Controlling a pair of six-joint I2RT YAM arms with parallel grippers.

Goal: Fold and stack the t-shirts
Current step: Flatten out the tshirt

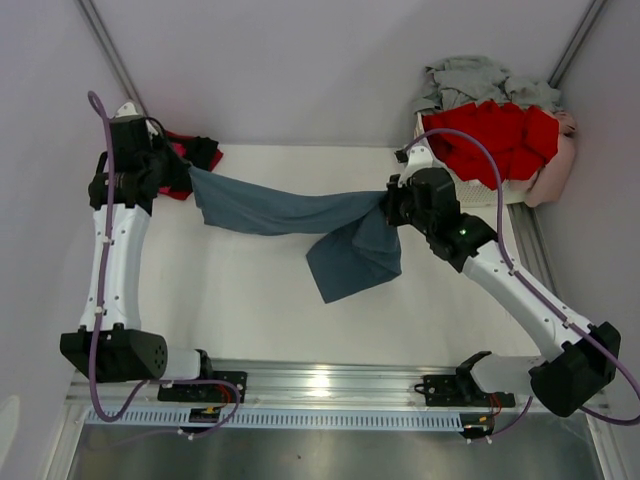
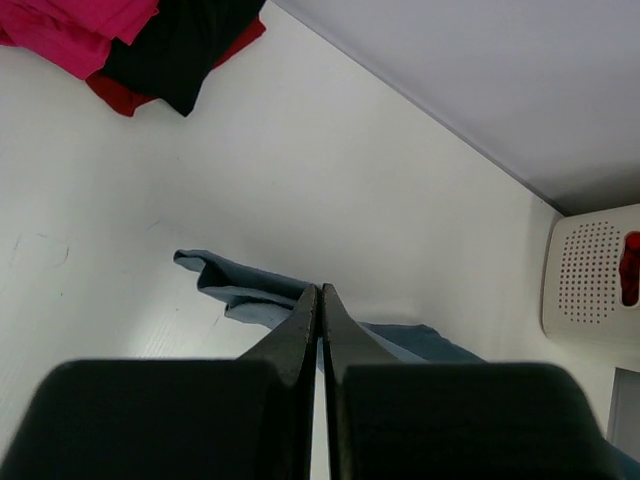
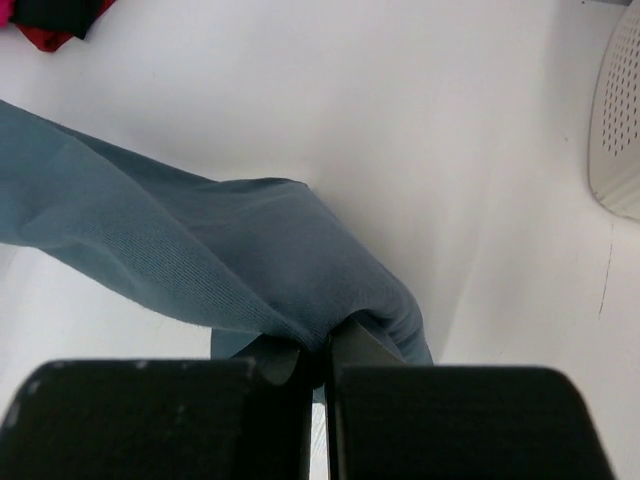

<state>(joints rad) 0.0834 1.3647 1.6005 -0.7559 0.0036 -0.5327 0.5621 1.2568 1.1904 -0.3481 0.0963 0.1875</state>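
A slate blue-grey t-shirt [image 1: 300,212] hangs stretched above the table between both grippers, with a loose part drooping to the table [image 1: 355,262]. My left gripper [image 1: 186,178] is shut on its left end; in the left wrist view the jaws [image 2: 321,290] are pressed together with the shirt [image 2: 235,283] trailing beyond. My right gripper [image 1: 389,208] is shut on its right end; the cloth [image 3: 200,255] bunches over the closed jaws [image 3: 325,345]. Folded magenta-pink [image 2: 80,25], black [image 2: 180,45] and red [image 2: 120,97] shirts lie stacked at the back left [image 1: 195,152].
A white perforated basket [image 2: 590,275] stands at the back right corner, also in the right wrist view [image 3: 620,130], heaped with a red shirt [image 1: 495,140], a pale grey one [image 1: 480,80] and pale pink cloth [image 1: 560,165]. Walls close the back and sides.
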